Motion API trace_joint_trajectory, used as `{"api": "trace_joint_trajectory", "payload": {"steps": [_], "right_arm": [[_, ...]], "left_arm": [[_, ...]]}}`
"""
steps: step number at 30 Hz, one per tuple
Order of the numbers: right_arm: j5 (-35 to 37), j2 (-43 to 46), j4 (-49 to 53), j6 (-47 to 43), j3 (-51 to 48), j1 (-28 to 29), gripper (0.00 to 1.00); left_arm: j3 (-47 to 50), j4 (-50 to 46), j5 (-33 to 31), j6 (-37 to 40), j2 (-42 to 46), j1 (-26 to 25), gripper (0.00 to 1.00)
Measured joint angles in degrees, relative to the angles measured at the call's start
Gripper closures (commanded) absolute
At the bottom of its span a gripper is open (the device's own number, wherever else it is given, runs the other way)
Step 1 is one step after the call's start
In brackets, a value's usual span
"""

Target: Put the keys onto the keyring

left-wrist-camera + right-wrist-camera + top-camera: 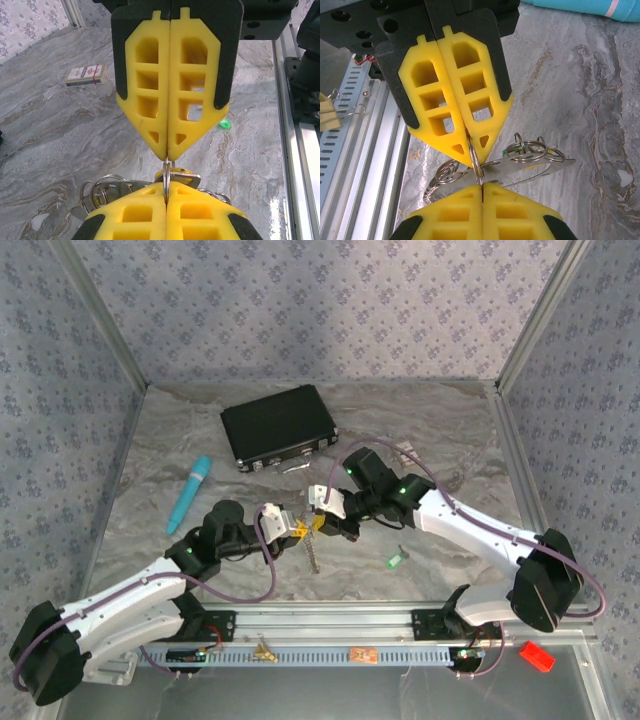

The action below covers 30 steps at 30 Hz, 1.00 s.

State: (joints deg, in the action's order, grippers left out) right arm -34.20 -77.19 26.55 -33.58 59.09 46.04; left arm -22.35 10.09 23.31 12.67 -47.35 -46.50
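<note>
Both grippers meet above the table's middle, each shut on the same small silvery split ring (167, 172) of the keyring. In the left wrist view my left gripper (166, 192) pinches the ring from below and the right one from above. The right wrist view has my right gripper (482, 187) below the ring (476, 162). A flat metal plate (535, 167) with several rings hangs behind, a yellow key head (175, 176) against it. The chain (313, 556) dangles under the left gripper (292, 527) and right gripper (328, 523). One green key (396, 561) lies on the table.
A black case (278, 428) lies at the back and a teal stick (190, 493) to the left. The white-and-pink card (85, 74) lies on the marble surface. An aluminium rail (330, 625) runs along the near edge, with a yellow clip (265, 648) on it.
</note>
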Motion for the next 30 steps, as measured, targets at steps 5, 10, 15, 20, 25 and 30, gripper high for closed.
{"api": "trace_joint_trajectory", "payload": {"steps": [5,10,15,20,25,30], "right_arm": [[0.13,-0.90,0.07,-0.04,0.00,0.02,1.00],[0.55,-1.81,-0.04,-0.02,0.00,0.24,0.91],[0.70,-1.09,-1.79,0.55,-0.90,0.15,0.78],[-0.57,0.81,-3.10,0.83,-2.38,0.04,0.76],[-1.68,0.81,-4.57,0.85,-2.51,0.07,0.76],[-1.97,0.66,-5.64,0.87,-2.60,0.07,0.80]], "left_arm": [[0.20,0.33,0.02,0.00,0.11,0.00,1.00],[0.33,0.55,0.02,0.02,0.11,-0.02,1.00],[0.35,1.09,0.09,0.02,0.09,-0.02,1.00],[0.42,2.01,0.09,0.00,0.11,-0.02,1.00],[0.42,2.10,0.37,0.00,0.11,-0.02,1.00],[0.42,2.10,0.55,-0.02,0.11,-0.02,1.00]]}}
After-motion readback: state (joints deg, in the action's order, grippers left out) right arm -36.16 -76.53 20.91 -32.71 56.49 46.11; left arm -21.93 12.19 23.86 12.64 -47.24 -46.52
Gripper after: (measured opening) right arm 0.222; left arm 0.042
